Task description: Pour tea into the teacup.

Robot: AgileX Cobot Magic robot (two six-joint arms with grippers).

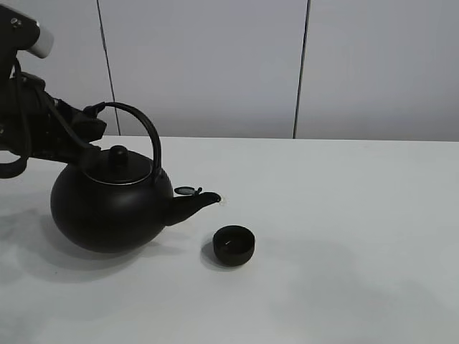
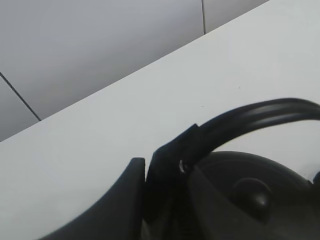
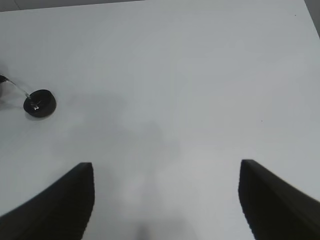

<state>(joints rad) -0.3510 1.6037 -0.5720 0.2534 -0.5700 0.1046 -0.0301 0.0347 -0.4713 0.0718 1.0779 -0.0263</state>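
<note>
The big black round kettle (image 1: pixel 107 208) is on the left of the exterior view, tipped a little toward its spout (image 1: pixel 197 203). My left gripper (image 1: pixel 95 132) is shut on the kettle's arched handle (image 2: pixel 250 117) near its left base. The small matte-black teacup (image 1: pixel 234 244) stands on the white table just right of and below the spout tip. In the right wrist view the teacup (image 3: pixel 40 103) is far off, and a thin stream runs into it from the left edge. My right gripper (image 3: pixel 165 200) is open and empty above bare table; the exterior view does not show it.
The white table (image 1: pixel 344 236) reaches back to a grey panelled wall (image 1: pixel 215 64). The left arm's body (image 1: pixel 29 129) fills the upper left corner. A small flap (image 1: pixel 188 190) stands open over the spout.
</note>
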